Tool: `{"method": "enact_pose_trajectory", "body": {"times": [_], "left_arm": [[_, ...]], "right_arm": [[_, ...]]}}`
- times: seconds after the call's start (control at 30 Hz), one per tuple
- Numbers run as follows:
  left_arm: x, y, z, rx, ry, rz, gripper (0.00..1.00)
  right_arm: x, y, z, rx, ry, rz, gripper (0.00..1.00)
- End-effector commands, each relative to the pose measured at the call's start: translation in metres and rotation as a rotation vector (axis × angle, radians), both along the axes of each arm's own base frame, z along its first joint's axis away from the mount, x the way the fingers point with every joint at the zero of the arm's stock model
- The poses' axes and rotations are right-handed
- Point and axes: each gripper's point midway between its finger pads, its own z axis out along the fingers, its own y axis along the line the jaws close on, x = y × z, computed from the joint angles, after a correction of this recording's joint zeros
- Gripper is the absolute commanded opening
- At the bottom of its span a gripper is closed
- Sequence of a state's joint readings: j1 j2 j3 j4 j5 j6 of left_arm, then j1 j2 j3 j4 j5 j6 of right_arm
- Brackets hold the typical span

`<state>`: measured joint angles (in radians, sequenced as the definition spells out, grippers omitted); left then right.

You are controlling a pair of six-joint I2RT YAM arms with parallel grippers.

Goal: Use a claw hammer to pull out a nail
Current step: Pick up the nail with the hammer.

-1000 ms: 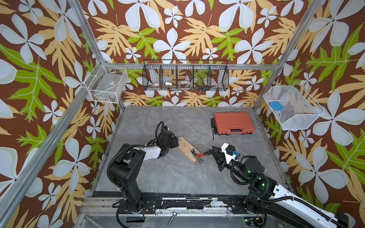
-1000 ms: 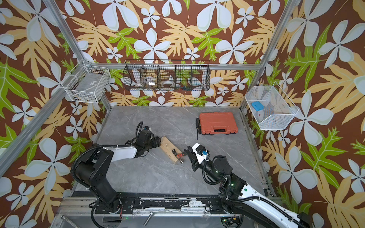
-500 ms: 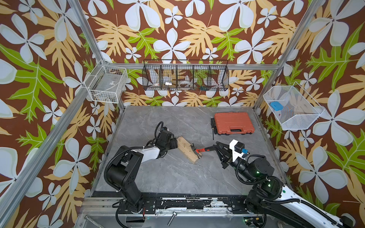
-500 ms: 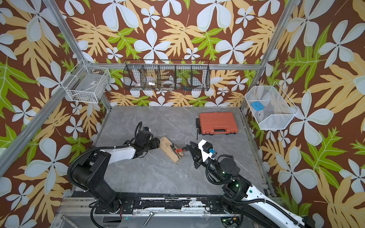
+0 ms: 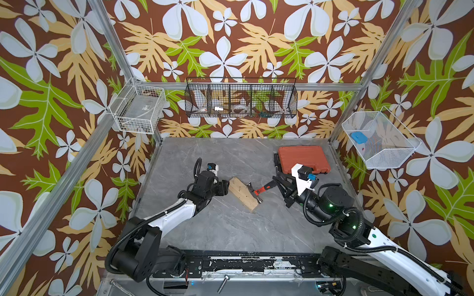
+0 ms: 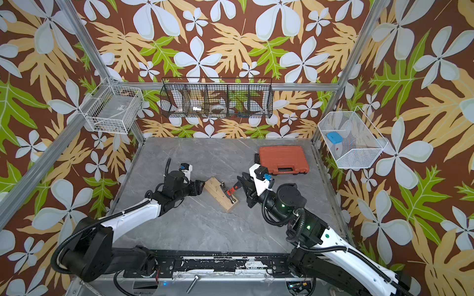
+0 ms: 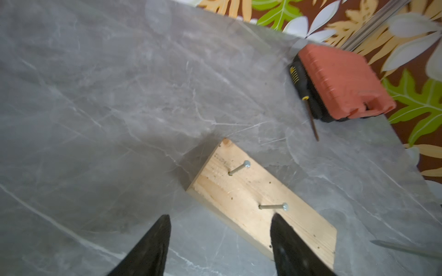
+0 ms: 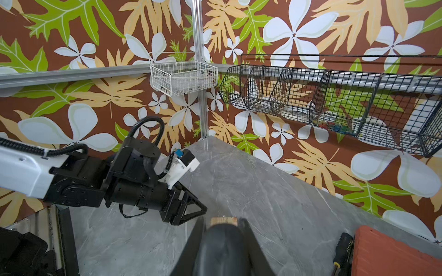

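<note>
Right gripper (image 5: 277, 182) pinches black tail of red-shafted steel claw hammer (image 5: 261, 190); left gripper (image 5: 225, 187) spread, 9 o'clock of pale wooden block (image 5: 243, 196).

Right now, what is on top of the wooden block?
Two nails stick out of the wooden block. In a top view, the claw hammer head covers its edge, hiding that spot.

Left arm (image 5: 177, 210), right arm (image 5: 400, 258): white shells, black joint housings, black corrugated cables (image 8: 24, 146). Green lights (image 5: 331, 205) on two right-arm joints. Left gripper (image 7: 220, 217) black, triangular jaws; white camera mount (image 8: 181, 167) with blue plug (image 8: 178, 152).
</note>
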<state>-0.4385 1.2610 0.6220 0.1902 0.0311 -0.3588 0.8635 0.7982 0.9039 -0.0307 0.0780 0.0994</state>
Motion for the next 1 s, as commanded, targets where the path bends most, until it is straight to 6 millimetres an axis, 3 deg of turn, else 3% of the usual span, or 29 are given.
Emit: {"method": "enact_pose_trajectory", "body": {"times": [0.0, 0.33, 0.43, 0.67, 0.97], "left_arm": [[-0.006, -0.003, 0.026, -0.018, -0.144, -0.047, 0.65], [-0.080, -0.051, 0.067, 0.134, -0.640, -0.343, 0.54], [-0.093, -0.068, 0.068, 0.177, -0.725, -0.430, 0.48], [-0.092, -0.095, 0.061, 0.278, -0.795, -0.497, 0.36], [-0.081, -0.102, 0.052, 0.308, -0.790, -0.480, 0.35]], "right_arm": [[0.004, -0.001, 0.017, 0.019, 0.000, -0.023, 0.00], [-0.003, 0.003, 0.047, 0.040, 0.003, 0.022, 0.00], [-0.004, 0.005, 0.048, 0.058, 0.009, 0.033, 0.00], [-0.008, 0.004, 0.046, 0.095, 0.032, 0.047, 0.00], [-0.010, 0.000, 0.043, 0.111, 0.041, 0.045, 0.00]]}}
